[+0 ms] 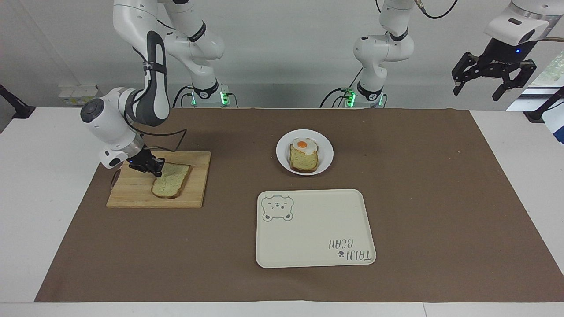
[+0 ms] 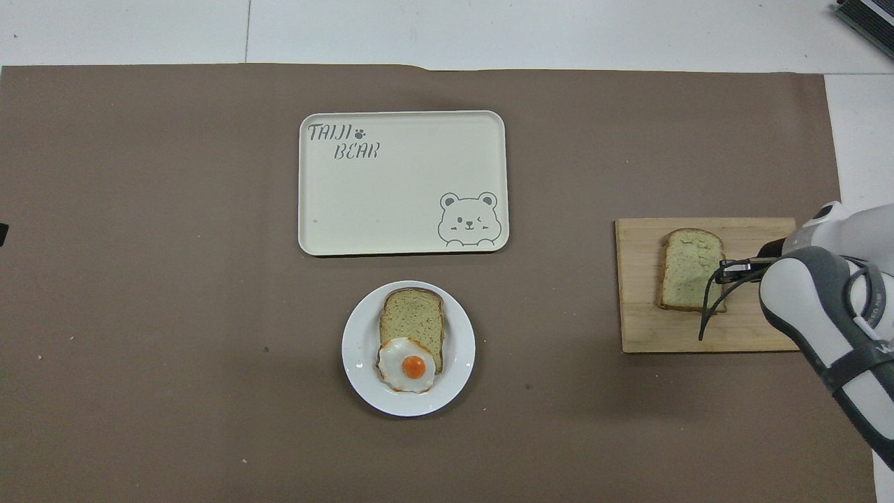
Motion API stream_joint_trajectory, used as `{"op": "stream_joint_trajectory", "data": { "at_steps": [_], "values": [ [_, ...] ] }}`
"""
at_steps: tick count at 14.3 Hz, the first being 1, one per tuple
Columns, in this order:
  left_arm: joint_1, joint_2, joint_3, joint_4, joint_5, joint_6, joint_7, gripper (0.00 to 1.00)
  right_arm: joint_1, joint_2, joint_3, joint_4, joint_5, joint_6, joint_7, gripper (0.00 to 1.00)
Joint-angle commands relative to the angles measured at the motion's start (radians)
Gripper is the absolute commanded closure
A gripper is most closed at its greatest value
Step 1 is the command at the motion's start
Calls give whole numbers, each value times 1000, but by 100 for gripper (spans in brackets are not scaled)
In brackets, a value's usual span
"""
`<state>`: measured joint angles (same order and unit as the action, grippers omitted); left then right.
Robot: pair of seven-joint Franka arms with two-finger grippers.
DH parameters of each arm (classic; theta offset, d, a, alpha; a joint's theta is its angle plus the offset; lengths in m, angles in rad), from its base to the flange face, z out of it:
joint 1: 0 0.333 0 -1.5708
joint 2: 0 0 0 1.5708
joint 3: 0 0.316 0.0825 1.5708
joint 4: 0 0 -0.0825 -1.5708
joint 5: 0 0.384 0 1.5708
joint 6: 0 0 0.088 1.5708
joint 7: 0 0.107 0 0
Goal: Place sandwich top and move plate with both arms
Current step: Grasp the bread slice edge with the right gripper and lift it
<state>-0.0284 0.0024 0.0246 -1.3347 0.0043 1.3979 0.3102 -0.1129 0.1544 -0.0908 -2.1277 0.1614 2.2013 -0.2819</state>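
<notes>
The sandwich top (image 1: pixel 170 180) (image 2: pixel 690 269), a plain tan slice with a brown crust, lies flat on the wooden cutting board (image 1: pixel 136 196) (image 2: pixel 639 321). My right gripper (image 1: pixel 155 168) (image 2: pixel 726 269) is shut on the slice's edge. The small white plate (image 1: pixel 324 152) (image 2: pixel 360 349) sits mid-table with a bread slice and a fried egg (image 1: pixel 304 145) (image 2: pixel 407 363) on it. My left gripper (image 1: pixel 492 81) waits open, high in the air past the left arm's end of the brown mat; the overhead view does not show it.
A cream rectangular tray (image 1: pixel 315 229) (image 2: pixel 403 183) with a bear drawing lies farther from the robots than the plate. A brown mat (image 1: pixel 440 198) covers most of the white table. A black cable loops from the right wrist over the board.
</notes>
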Motion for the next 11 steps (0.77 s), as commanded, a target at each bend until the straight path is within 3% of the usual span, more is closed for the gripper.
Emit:
{"op": "stream_joint_trajectory", "data": {
  "at_steps": [1,8,11],
  "values": [
    [1,-21,0,-23,8,-7,6,0,-4,-6,9,80,-31,-104,-23,100],
    [1,-21,0,-23,8,-7,6,0,-4,-78,17,201,-33,-336,-121,100],
    [1,-21,0,-23,8,-7,6,0,4,-137,40,207,-31,-383,-120,100]
  ]
}}
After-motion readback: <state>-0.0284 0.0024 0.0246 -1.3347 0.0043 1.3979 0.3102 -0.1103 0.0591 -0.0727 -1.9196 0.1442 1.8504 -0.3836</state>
